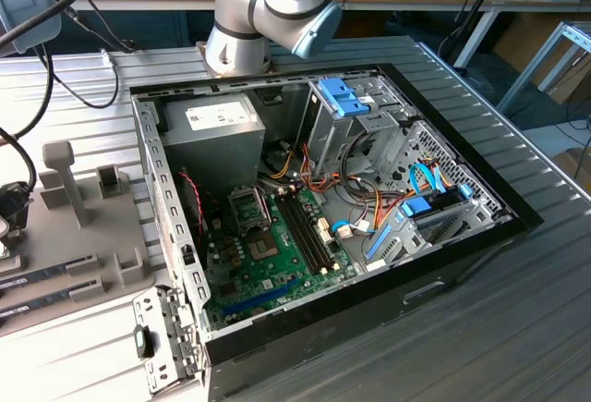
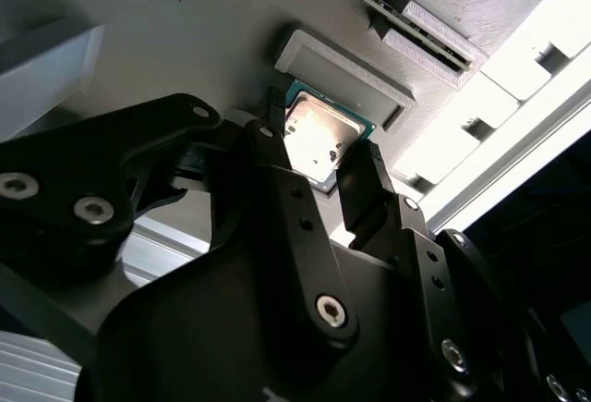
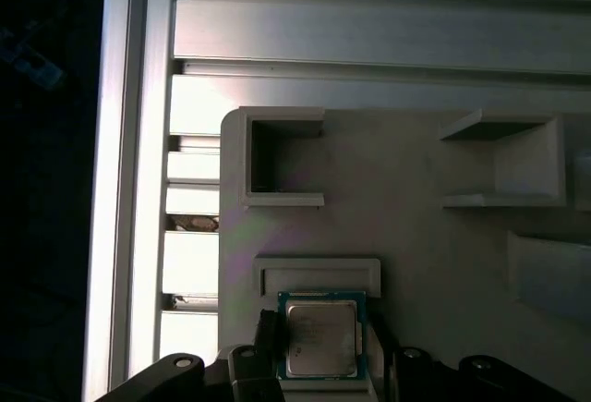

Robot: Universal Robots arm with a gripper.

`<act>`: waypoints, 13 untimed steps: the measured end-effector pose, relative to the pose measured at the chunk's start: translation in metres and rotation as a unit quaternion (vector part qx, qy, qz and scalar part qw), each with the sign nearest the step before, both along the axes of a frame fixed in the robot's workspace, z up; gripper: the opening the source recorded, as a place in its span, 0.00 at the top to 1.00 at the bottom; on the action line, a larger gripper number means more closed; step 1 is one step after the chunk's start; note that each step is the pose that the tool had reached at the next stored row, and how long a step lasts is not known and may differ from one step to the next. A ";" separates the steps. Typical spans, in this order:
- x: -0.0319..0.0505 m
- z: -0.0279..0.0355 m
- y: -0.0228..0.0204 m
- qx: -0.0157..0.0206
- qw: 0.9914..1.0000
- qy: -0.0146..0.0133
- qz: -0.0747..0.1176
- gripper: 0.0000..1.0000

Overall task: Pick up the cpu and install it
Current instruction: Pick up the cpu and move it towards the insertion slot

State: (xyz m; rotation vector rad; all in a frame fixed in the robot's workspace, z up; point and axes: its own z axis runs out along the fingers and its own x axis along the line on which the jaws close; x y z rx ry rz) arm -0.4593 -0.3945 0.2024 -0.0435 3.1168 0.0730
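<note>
Grey fixture plate (image 3: 443,254), raised ledge (image 3: 317,273) just beside cpu (image 3: 320,335), gripper (image 3: 321,354) astride cpu, clamped or not unclear

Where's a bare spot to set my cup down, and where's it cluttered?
The ribbed table is bare at the exterior view's right, beside the computer case. The grey tray is bare in front of its slots. Inside the case, cables and motherboard crowd everything.

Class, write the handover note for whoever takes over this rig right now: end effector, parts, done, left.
End effector: straddling the small flat square cpu, silver-grey metal top, green rim; grip cannot be confirmed.
Cpu: on the light grey plastic fixture plate, beside a raised ledge.
Done: end effector placed at the chip.
Left: lifting it; installing it on the green motherboard in the open black computer case.
</note>
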 end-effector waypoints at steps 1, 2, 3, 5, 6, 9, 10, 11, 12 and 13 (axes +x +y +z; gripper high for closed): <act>0.0000 0.0002 0.0000 0.000 1.000 0.000 0.000 0.53; 0.0000 0.0004 0.0000 0.000 1.000 0.000 0.000 0.53; 0.0000 0.0006 0.0000 0.000 1.000 0.000 0.000 0.53; 0.0000 0.0010 0.0000 0.000 1.000 0.000 0.000 0.53; 0.0000 0.0013 0.0000 0.000 1.000 0.000 0.000 0.53; 0.0000 0.0020 0.0000 0.000 1.000 0.000 0.000 0.53; 0.0000 0.0022 0.0000 0.000 1.000 0.000 0.000 0.53; 0.0000 0.0023 0.0000 0.000 1.000 0.000 0.000 0.53; 0.0000 0.0026 0.0000 0.000 1.000 0.000 0.000 0.53; 0.0000 0.0027 0.0000 0.000 1.000 0.000 0.000 0.53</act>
